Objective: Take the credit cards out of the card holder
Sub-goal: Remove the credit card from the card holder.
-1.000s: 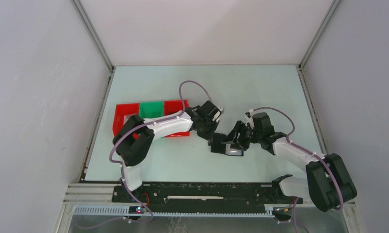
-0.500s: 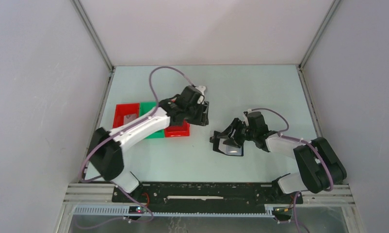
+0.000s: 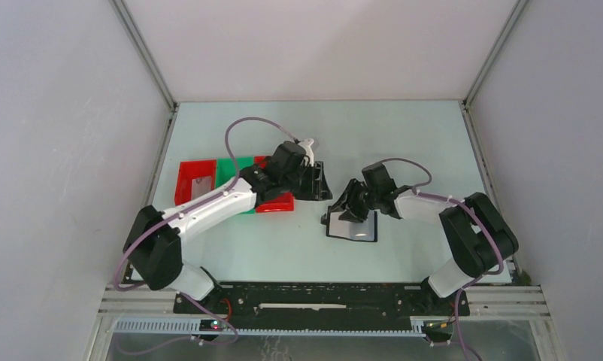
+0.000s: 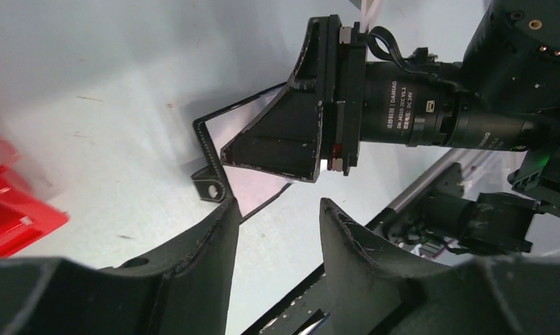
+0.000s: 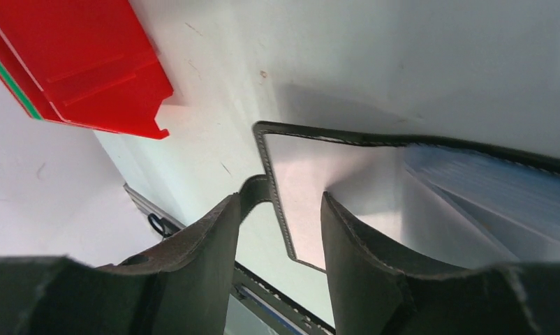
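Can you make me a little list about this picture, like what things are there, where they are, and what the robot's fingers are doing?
Card holder: black, lying open on the table
Credit cards: bluish, tucked inside the holder
Right fingers: apart, at the holder's tab edge
Left fingers: apart, empty, beside the holder
Red tray and green tray: side by side, left of the holder

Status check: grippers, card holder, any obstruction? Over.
Left gripper open, empty. Right gripper open, straddling edge of card holder. Holder lies open, card in it. Red tray apart, not blocking.
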Controlling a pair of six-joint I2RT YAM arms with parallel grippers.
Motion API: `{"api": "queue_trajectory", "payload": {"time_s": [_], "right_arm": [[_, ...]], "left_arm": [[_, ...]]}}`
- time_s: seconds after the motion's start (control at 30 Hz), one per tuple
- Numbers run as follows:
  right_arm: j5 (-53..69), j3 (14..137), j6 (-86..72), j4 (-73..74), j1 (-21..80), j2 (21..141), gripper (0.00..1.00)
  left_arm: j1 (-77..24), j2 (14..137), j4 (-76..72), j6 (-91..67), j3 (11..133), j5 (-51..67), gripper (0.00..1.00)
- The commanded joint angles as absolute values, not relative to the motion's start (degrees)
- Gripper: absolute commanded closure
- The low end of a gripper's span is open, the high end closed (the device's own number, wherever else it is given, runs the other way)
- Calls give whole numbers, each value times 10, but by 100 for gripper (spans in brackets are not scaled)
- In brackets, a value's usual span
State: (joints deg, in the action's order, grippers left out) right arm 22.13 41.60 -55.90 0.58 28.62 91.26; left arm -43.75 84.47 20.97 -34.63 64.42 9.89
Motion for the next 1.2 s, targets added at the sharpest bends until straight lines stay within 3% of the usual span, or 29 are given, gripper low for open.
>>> {"api": "queue_trajectory", "payload": {"time_s": [0.0,0.17,0.4,0.53,1.17], "right_arm": [[168,426,-530,87,289,857,45],[135,388,-514,96,272,739,43],[126,329,-472,162,157,610,41],[183,307,-445,171,104,615,42],[248,306,-447,71,163,750,38]], "left_arm": [[-441,851,131,-390,627,163,49],[-457,874,139,-378,657,158,49],[-486,921,124,-383,704,195,50],[-499,946,127,-380,726,201,50],[-470,917,200,-332,663,101,51]]}}
